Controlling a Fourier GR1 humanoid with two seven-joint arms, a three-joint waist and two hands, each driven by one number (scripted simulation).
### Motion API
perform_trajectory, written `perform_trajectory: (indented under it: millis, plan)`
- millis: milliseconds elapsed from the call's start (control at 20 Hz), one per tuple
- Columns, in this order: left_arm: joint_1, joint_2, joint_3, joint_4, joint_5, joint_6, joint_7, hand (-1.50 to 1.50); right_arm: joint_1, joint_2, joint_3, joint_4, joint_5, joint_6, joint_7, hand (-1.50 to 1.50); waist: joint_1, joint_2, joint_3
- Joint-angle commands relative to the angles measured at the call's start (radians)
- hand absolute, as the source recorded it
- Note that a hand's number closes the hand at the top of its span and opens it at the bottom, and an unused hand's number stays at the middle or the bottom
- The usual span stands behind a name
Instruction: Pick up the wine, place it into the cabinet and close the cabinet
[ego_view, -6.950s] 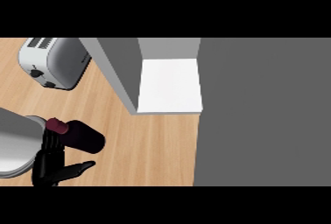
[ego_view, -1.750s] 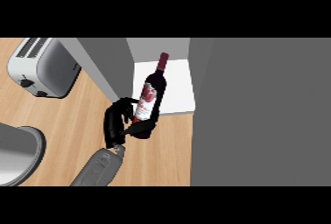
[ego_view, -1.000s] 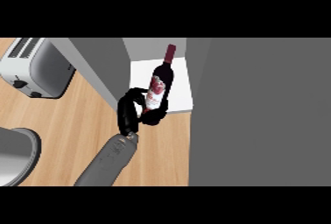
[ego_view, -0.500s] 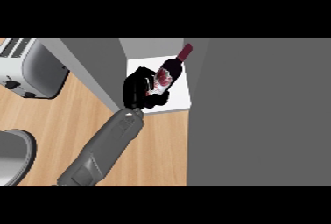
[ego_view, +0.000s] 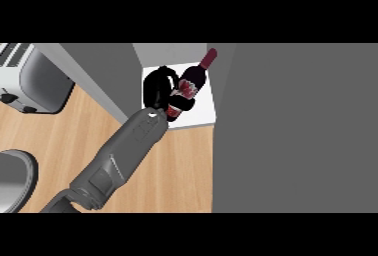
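left hand (ego_view: 157, 85): black, curled round wine bottle (ego_view: 187, 86) | dark glass, tilted | over white cabinet shelf (ego_view: 201, 113)

Dark wine bottle (ego_view: 190, 86) tilts over the open cabinet shelf (ego_view: 204, 109).

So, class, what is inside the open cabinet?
The tilted wine bottle, gripped by the left hand, over the white shelf. The hand covers part of the bottle's side; whether it touches the shelf cannot be told.
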Motion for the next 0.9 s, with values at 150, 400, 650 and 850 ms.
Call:
perform_trajectory:
  millis: [150, 400, 650, 850]
  plan:
    - [-0.136, -0.017, -0.026, 0.142, -0.005, 0.040, 0.085, 1.50, 0.021, 0.002, 0.002, -0.060, -0.083, -0.020, 0.043, -1.50, -0.004, -0.001, 0.000]
    - [-0.120, -0.017, -0.052, 0.163, -0.012, 0.099, 0.054, -1.50, 0.015, -0.021, -0.024, -0.033, -0.092, 0.020, 0.011, -1.50, -0.013, 0.002, 0.000]
    - [-0.150, -0.017, -0.048, 0.235, -0.015, 0.085, 0.078, -1.50, 0.043, -0.015, 0.001, -0.070, -0.084, 0.024, 0.011, -1.50, -0.022, 0.004, 0.000]
    - [-0.156, -0.018, -0.063, 0.264, -0.029, 0.075, 0.070, -1.50, 0.015, -0.023, -0.035, -0.031, -0.105, 0.015, 0.010, -1.50, -0.008, 0.006, 0.000]
